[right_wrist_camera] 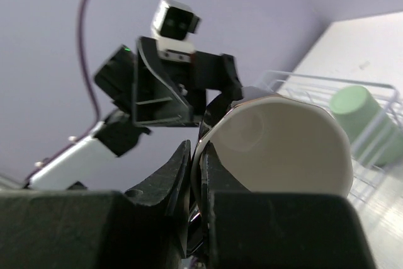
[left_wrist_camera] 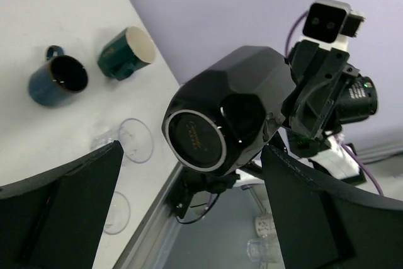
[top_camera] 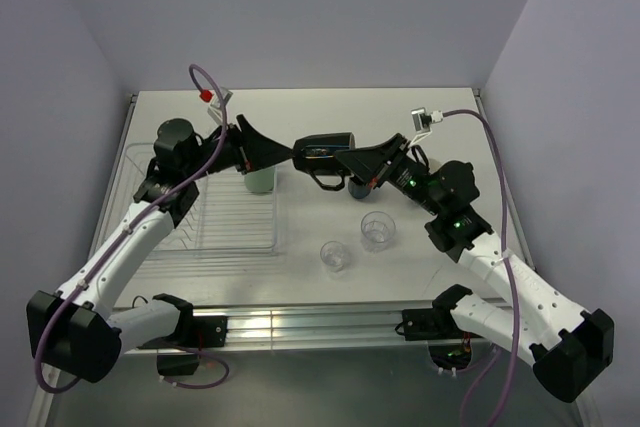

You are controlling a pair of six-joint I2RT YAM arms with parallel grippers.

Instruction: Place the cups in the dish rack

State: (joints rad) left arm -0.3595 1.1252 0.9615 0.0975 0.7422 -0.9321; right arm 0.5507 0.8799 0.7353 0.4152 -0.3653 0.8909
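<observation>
The black mug (top_camera: 325, 155) with a cream inside (right_wrist_camera: 283, 149) hangs on its side in the air above the table's middle. My right gripper (top_camera: 352, 163) is shut on its rim, one finger inside and one outside (right_wrist_camera: 200, 155). My left gripper (top_camera: 288, 153) is open, with its fingers (left_wrist_camera: 82, 187) wide apart and the mug's base (left_wrist_camera: 195, 138) just ahead between them. The mint green tumbler (top_camera: 260, 180) stands upside down in the clear dish rack (top_camera: 215, 232). Two clear tumblers (top_camera: 377, 230) (top_camera: 336, 255) stand on the table. The navy mug (left_wrist_camera: 58, 80) and the dark green mug (left_wrist_camera: 126, 51) show in the left wrist view.
The rack's wire edge (right_wrist_camera: 378, 89) and the mint tumbler (right_wrist_camera: 359, 114) lie behind the held mug in the right wrist view. The table's metal front rail (top_camera: 320, 325) runs between the arm bases. Walls close the table on three sides.
</observation>
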